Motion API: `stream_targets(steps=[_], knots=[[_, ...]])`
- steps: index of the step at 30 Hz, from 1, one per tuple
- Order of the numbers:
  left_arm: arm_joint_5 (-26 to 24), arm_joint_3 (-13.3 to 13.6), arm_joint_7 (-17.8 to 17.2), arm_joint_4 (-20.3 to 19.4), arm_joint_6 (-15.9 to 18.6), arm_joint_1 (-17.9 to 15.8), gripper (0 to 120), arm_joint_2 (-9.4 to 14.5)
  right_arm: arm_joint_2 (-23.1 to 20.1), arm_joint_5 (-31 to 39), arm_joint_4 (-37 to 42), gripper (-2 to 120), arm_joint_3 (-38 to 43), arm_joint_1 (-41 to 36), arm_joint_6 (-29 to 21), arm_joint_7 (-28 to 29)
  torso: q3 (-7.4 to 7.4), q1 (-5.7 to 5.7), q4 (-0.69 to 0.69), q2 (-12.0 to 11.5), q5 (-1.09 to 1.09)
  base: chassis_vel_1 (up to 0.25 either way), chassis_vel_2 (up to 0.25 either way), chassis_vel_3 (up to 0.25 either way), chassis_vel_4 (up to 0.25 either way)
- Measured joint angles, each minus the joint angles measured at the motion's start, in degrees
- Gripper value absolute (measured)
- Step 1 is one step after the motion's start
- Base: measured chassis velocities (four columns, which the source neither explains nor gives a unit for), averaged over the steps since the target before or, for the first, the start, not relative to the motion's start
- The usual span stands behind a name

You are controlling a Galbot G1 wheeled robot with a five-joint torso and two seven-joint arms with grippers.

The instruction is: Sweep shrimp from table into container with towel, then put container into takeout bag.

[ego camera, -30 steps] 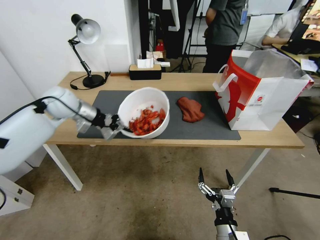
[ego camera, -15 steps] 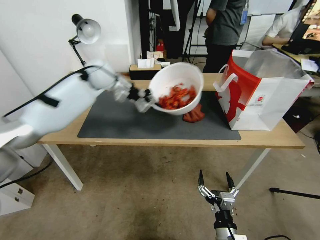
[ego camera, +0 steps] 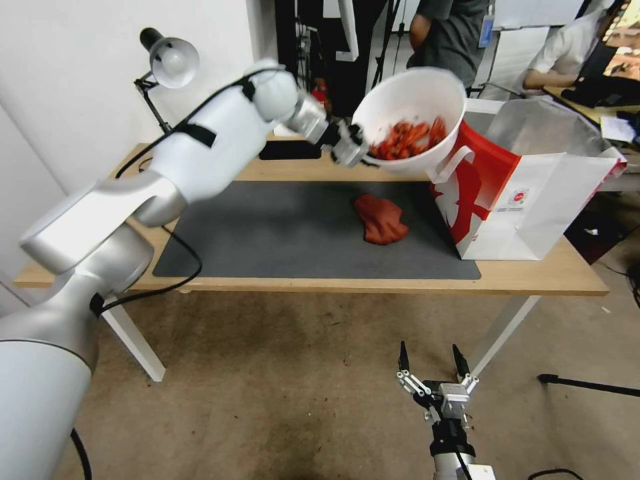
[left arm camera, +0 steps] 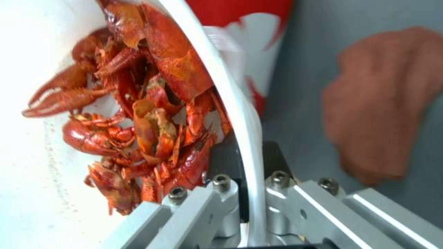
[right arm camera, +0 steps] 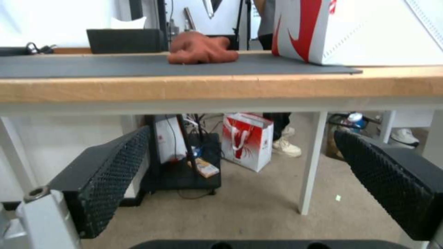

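Note:
My left gripper is shut on the rim of the white container, holding it tilted in the air beside the top of the takeout bag. Red-orange shrimp lie heaped inside the container, and the shrimp sit close to the clamped rim in the left wrist view. The rust-red towel lies crumpled on the dark mat of the table. My right gripper hangs open below the table's front edge, facing the towel and the bag.
A desk lamp stands at the table's back left and a black tissue box sits behind my left arm. The table's white legs and a small red bag on the floor lie ahead of the right gripper.
My left arm has lifted the container with the shrimp off the mat and carried it up and right, to beside the bag's top. The right gripper has stayed put.

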Motion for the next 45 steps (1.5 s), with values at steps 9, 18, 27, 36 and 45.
stream_targets(steps=[9,18,27,36,45], knots=[[-1.87,0.59,-3.93,7.40,0.74,-3.37,0,-7.19,-0.67,-0.06,-1.06,100,-0.44,1.37,-0.14,-0.03,0.01,0.00,-0.01,0.00,0.03,0.000,0.000,0.000,0.000],[-4.61,1.80,-6.42,13.66,1.84,-5.52,0,-13.86,-1.04,-0.02,-1.51,100,-0.53,1.78,-0.13,-0.08,0.01,0.01,-0.02,0.00,0.03,0.000,0.000,0.000,0.000],[-17.27,13.46,-11.37,7.42,4.10,-6.62,0,-13.94,-1.02,-0.05,-1.96,100,-0.51,1.74,-0.05,-0.42,0.01,0.01,-0.01,0.00,0.01,0.000,0.000,0.000,0.000],[-19.32,18.08,-12.86,7.12,5.49,-7.25,0,-13.72,-0.94,-0.23,-2.14,100,-0.26,1.35,0.29,-0.52,0.01,0.01,0.00,0.00,0.01,0.000,0.000,0.000,0.000],[-17.95,19.62,-12.59,7.05,6.31,-7.18,3,-13.63,-0.78,-0.36,-2.67,100,-0.24,1.42,0.58,-0.64,0.01,0.01,0.00,0.00,0.01,0.000,0.000,0.000,0.000]])
